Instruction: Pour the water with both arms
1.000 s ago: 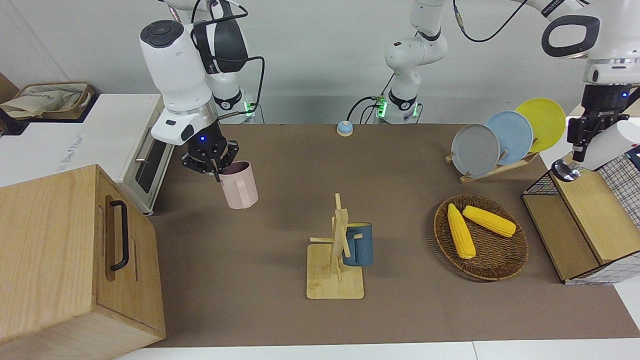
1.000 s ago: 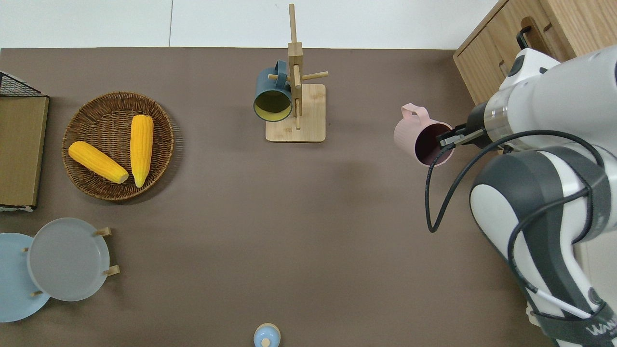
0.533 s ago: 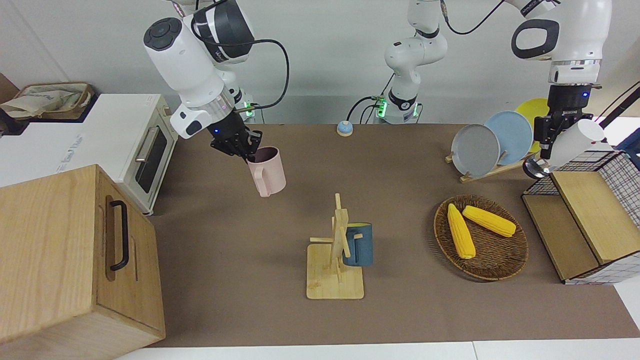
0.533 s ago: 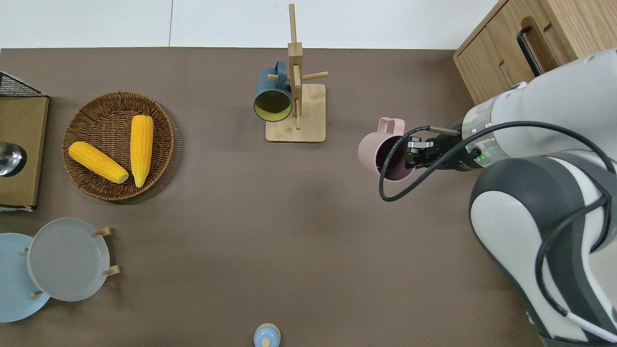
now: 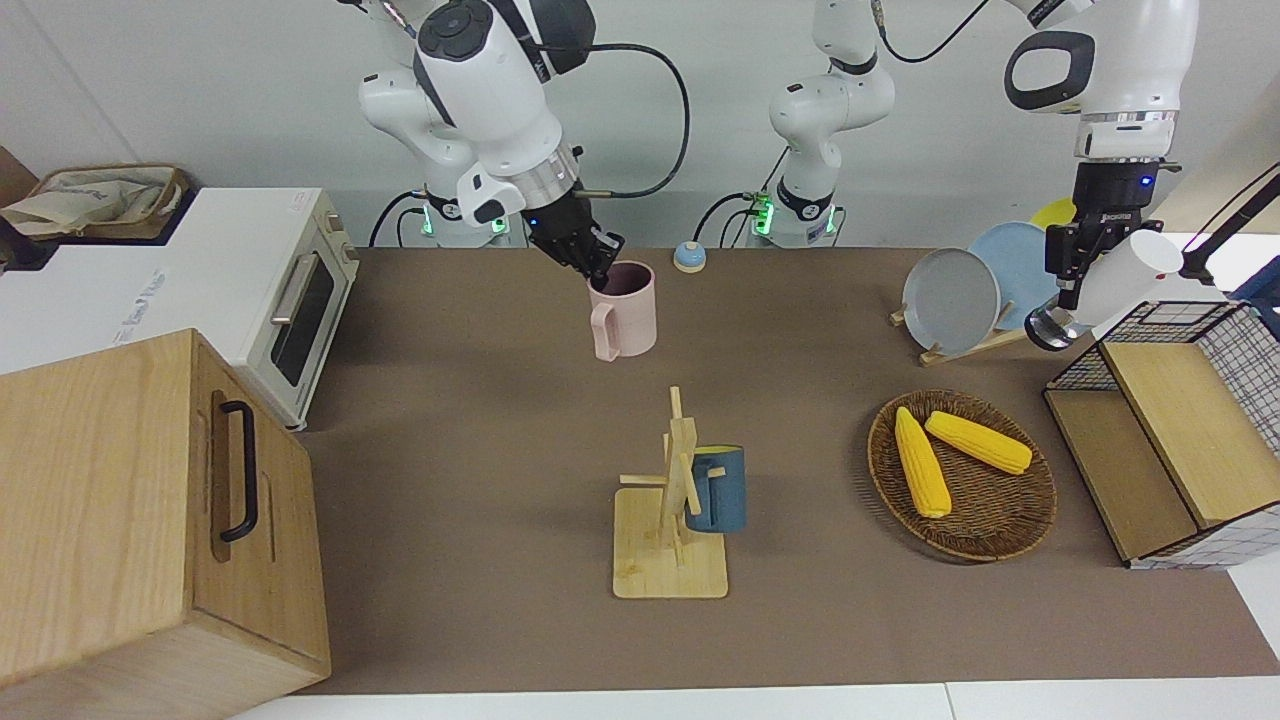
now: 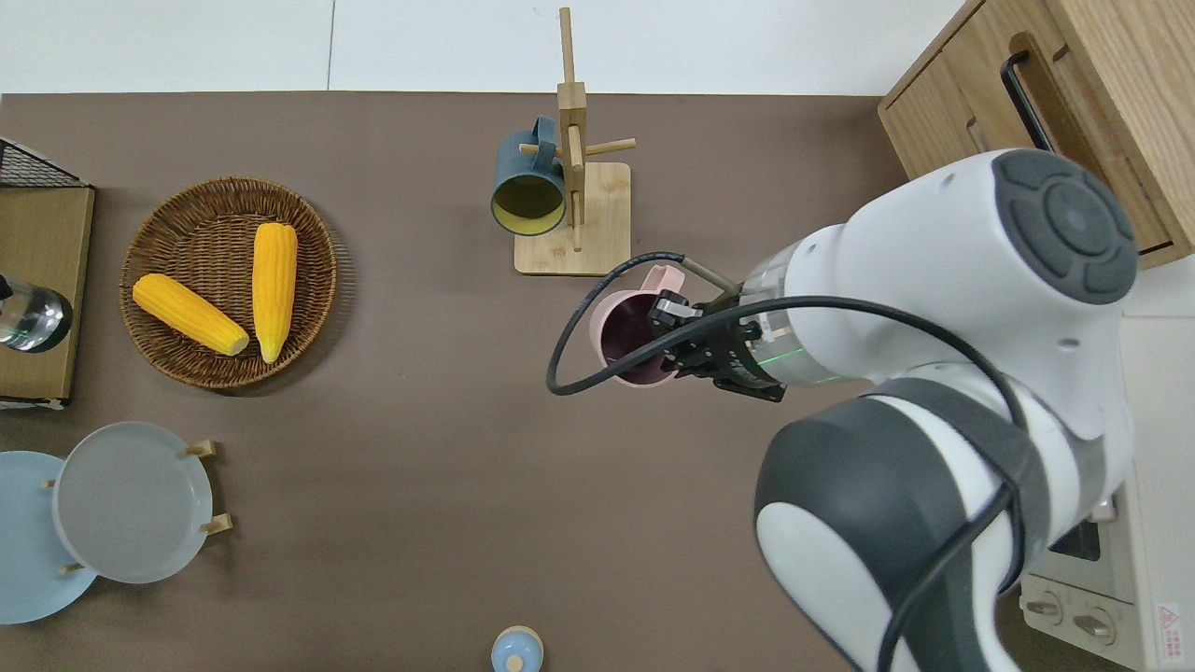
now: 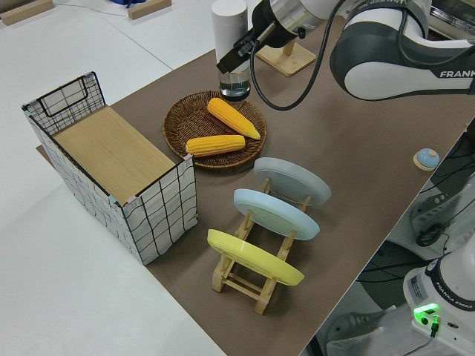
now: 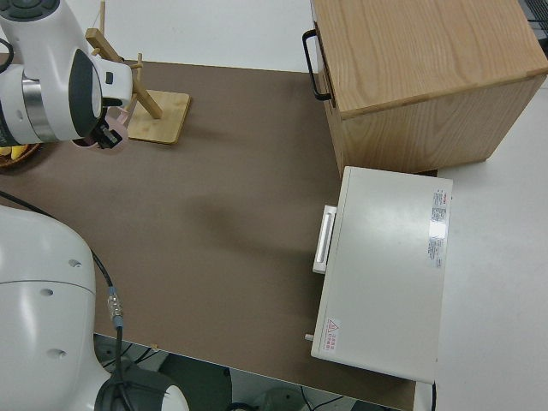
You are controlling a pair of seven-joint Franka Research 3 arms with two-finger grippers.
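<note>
Currently right hand point(image 5: 601, 268) clamped on pink mug point(image 5: 625, 310) rim, mug hanging beneath; left hand point(image 5: 1066, 262) clamped on white bottle point(image 5: 1110, 290), tilted. Both rigid, smooth, likely slippery; bottle best gripped mid-body

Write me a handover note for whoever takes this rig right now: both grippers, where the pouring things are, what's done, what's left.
Right gripper: shut on the rim of the pink mug, held upright in the air over the mat, nearer to the robots than the mug rack.
Left gripper: shut on the white bottle, tilted, over the wicker basket with the corn.
Done: both vessels picked up.
Left: bring bottle and mug together, then pour. No water visible yet.
The blue mug hangs on the rack, untouched.
</note>
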